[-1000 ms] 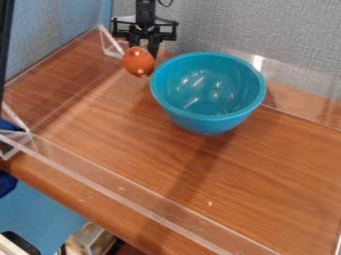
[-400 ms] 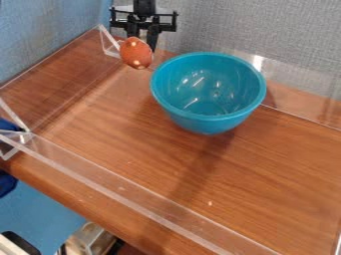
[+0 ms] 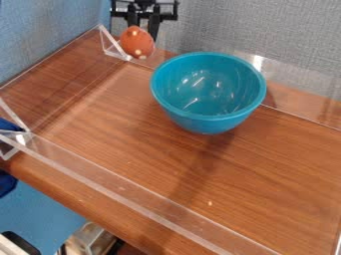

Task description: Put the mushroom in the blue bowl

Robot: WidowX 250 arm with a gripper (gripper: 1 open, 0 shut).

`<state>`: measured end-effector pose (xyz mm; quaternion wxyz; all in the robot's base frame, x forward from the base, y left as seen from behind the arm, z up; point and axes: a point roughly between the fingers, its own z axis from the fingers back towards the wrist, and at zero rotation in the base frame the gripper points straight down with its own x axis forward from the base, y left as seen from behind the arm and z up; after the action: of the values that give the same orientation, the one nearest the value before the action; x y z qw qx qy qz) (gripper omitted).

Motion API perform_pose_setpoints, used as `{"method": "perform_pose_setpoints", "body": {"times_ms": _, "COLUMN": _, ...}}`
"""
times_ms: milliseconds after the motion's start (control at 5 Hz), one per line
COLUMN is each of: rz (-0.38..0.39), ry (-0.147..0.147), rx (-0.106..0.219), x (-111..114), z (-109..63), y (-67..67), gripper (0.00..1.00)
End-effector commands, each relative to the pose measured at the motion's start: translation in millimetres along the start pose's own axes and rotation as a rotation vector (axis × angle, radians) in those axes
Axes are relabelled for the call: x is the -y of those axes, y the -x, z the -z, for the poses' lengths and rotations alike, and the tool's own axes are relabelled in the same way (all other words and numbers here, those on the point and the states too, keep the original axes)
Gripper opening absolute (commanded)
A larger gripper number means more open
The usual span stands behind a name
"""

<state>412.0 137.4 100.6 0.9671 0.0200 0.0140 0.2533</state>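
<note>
The mushroom (image 3: 135, 38), with its orange-brown cap, hangs in the air at the back left, above the clear barrier's corner. My gripper (image 3: 142, 22) is shut on its top, black fingers coming down from the frame's upper edge. The blue bowl (image 3: 200, 122) stands upright on the wooden table to the right of and nearer than the mushroom, and nothing lies inside it. The mushroom is left of the bowl's rim, not over the bowl.
A low clear acrylic wall (image 3: 80, 55) runs around the wooden tabletop (image 3: 120, 139). A blue-grey backdrop (image 3: 54, 25) stands behind the table. At the left edge a blue object (image 3: 8, 129) pokes in.
The gripper has risen with the mushroom in it, lifting it from beside the bowl's left rim to well above the table. The bowl has stayed put.
</note>
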Motion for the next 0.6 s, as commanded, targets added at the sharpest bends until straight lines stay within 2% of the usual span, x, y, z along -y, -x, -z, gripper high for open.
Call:
{"method": "perform_pose_setpoints", "body": {"times_ms": 0, "rz": -0.013, "ry": 0.041, "rx": 0.137, "x": -1, "z": -70.0, "y": 2.0, "gripper": 0.0}}
{"method": "perform_pose_setpoints", "body": {"times_ms": 400, "rz": 0.209, "ry": 0.068, "rx": 0.145, "x": 71, "z": -83.4, "y": 47.8, "gripper": 0.0}}
